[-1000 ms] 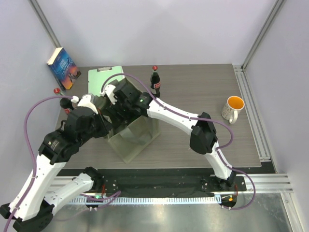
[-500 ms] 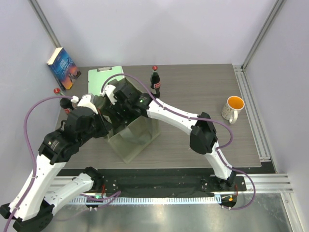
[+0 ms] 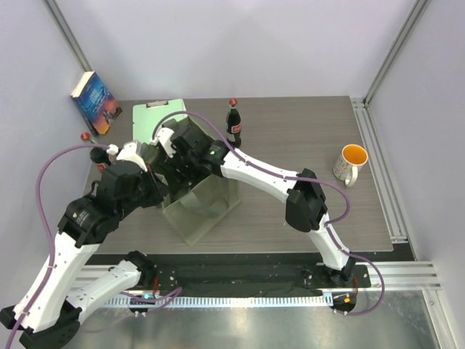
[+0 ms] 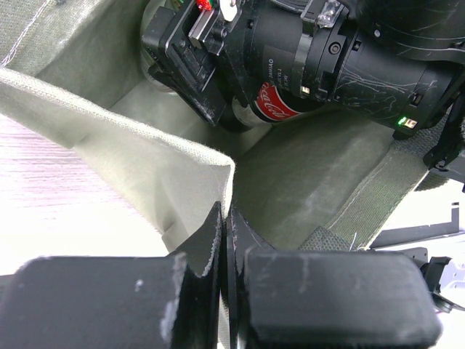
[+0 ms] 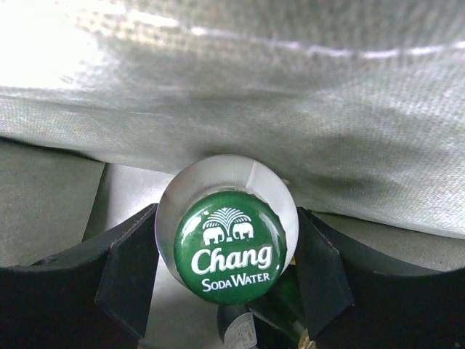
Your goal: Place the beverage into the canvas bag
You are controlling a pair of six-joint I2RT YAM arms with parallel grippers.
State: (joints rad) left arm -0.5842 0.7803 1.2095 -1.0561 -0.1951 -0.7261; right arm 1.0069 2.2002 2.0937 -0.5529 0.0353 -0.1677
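Fabric at an upper edge of the canvas bag (image 4: 145,167) sits pinched in my left tool (image 4: 225,227), jaws narrow and shut on it. I judge this holds the mouth spread so nothing snags. My right tool (image 5: 227,270) is down inside the bag, closed part-way around the body of the green-capped soda water bottle (image 5: 231,243), which stands upright. Whether its base touches the bag floor I cannot tell, so I'd lower gently before letting go.

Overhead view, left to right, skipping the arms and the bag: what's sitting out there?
Book and a cola bottle → green clipboard → another cola bottle → white mug.
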